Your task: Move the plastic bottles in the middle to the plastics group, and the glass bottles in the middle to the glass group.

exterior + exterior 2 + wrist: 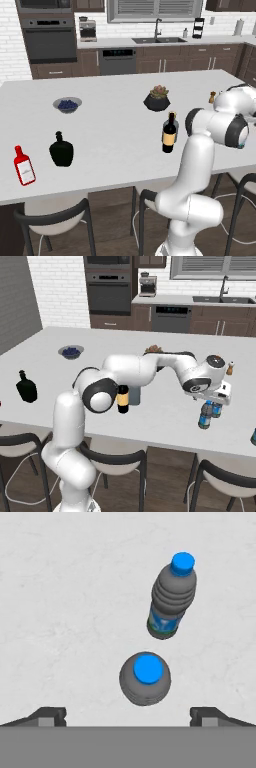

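Note:
Two small clear plastic bottles with blue caps stand side by side near the island's front edge. One (145, 678) (205, 417) is upright straight under my gripper (128, 716) (214, 402); the other (172, 602) (217, 410) stands just past it. The gripper hovers above them, open and holding nothing. The dark wine bottle (169, 132) (123, 399) stands mid-counter, and a grey shape beside it is mostly hidden by my arm. The black flask (61, 150) (26, 388) and the red bottle (24, 167) sit far left.
A bowl of blueberries (67, 104) and a dark potted succulent (157, 98) sit further back on the white island (110, 165). A small brown-topped shaker (230, 368) stands behind the gripper. Stools (115, 458) line the near edge.

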Motion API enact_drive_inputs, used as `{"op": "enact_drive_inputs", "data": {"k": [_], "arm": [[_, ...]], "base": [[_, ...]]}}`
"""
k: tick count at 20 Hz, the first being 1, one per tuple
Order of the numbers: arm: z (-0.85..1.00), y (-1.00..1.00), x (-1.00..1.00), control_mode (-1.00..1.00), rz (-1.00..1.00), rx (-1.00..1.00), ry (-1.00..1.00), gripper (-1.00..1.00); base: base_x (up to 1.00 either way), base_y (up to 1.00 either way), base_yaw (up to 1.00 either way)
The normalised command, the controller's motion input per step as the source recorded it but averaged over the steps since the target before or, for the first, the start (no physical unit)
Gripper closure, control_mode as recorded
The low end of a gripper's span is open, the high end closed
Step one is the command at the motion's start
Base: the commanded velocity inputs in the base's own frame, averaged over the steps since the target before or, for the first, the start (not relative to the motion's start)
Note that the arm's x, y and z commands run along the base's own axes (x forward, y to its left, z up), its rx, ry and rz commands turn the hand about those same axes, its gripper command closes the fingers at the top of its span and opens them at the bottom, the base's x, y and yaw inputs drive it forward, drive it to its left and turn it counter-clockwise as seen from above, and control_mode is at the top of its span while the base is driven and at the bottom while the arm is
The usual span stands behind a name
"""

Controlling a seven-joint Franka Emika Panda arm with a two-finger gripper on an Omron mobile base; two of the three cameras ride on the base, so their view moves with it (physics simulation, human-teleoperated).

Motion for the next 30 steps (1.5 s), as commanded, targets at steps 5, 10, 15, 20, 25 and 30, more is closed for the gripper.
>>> {"op": "enact_drive_inputs", "data": {"k": [5, 10, 15, 20, 25, 30], "arm": [[0.31, 0.42, -0.66, -1.0, 0.03, -0.02, 0.0, -1.0], [0.0, 0.37, -0.66, -1.0, 0.11, 0.0, 0.0, -1.0], [0.0, 0.49, -0.43, -1.0, 0.11, 0.0, 0.03, -1.0], [0.04, 0.99, 0.0, -1.0, 0.01, -0.04, 0.04, -1.0], [0.29, 1.0, 0.0, -1.0, 0.0, 0.0, -0.02, -1.0], [0.65, 0.98, -0.24, -1.0, 0.0, 0.0, -0.06, -1.0]], "base": [[0.0, 0.0, 0.0], [0.0, 0.0, 0.0], [0.0, 0.0, 0.0], [0.0, 0.0, 0.0], [0.0, 0.0, 0.0], [0.0, 0.0, 0.0]]}}
